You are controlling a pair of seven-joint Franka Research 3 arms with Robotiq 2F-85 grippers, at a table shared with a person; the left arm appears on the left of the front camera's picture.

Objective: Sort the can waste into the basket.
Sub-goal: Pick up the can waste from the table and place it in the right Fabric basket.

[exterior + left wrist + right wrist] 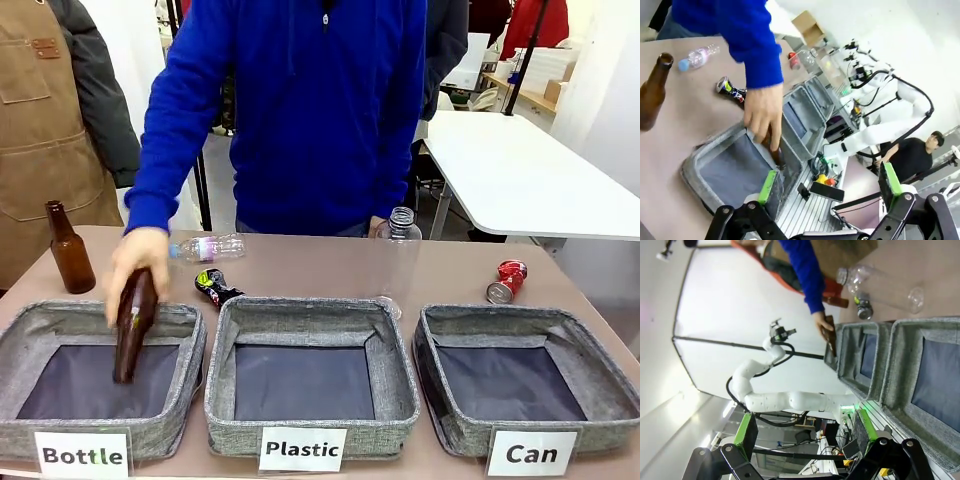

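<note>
Red can [507,281] lies on the table just behind the Can basket [455,432]. Black can [214,286] lies far to that basket's left. Left gripper [829,180] and right gripper [804,429] both have fingers spread apart.

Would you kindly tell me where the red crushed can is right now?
In the front view, the red can lies on the table at the robot's right, just behind the Can basket, right of the upright clear bottle.
</note>
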